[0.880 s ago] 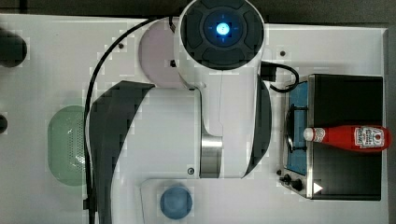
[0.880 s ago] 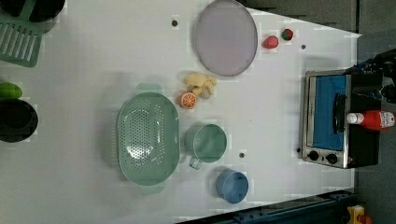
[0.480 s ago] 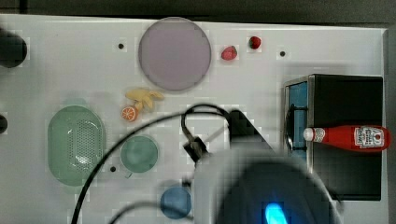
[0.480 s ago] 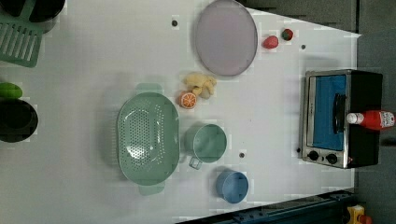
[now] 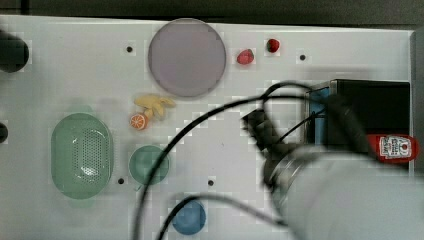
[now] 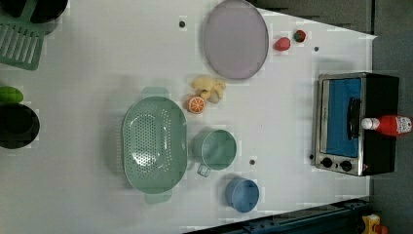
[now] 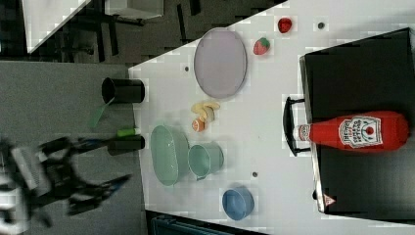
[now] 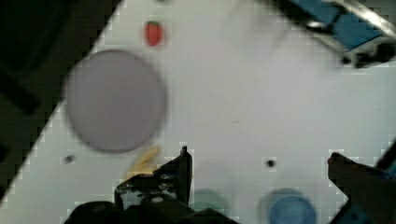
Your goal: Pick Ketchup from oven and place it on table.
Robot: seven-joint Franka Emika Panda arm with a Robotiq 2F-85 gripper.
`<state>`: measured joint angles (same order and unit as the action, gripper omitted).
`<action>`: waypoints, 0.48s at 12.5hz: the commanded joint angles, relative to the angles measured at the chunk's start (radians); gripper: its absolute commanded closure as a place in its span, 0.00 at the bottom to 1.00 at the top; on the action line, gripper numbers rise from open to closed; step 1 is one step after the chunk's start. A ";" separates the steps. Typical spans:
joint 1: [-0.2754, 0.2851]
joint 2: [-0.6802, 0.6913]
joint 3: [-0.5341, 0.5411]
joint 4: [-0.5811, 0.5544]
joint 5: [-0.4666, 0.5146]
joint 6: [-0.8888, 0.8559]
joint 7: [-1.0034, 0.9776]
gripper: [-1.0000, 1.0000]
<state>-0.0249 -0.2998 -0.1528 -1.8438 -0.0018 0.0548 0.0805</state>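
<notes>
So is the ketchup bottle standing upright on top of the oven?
No, the ketchup lies on its side across the top of the oven, its white cap pointing toward the handle.

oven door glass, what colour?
Blue-tinted, on the oven; clearest in the left view.

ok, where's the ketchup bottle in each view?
Top view: ketchup bottle at far right, lying on the oven, partly behind the arm.
Left view: far right, cap over the oven's door edge.
Right view: right, lying across the oven top.
Wrist view: not visible.
Shared landmark: the oven.
</notes>
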 commanded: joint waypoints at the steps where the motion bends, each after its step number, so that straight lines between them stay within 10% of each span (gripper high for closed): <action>1: -0.024 0.120 -0.165 -0.044 0.014 0.076 -0.025 0.00; 6: -0.037 0.266 -0.323 -0.044 0.014 0.299 -0.025 0.00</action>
<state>-0.0613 -0.0184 -0.4595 -1.9111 0.0125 0.3088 0.0805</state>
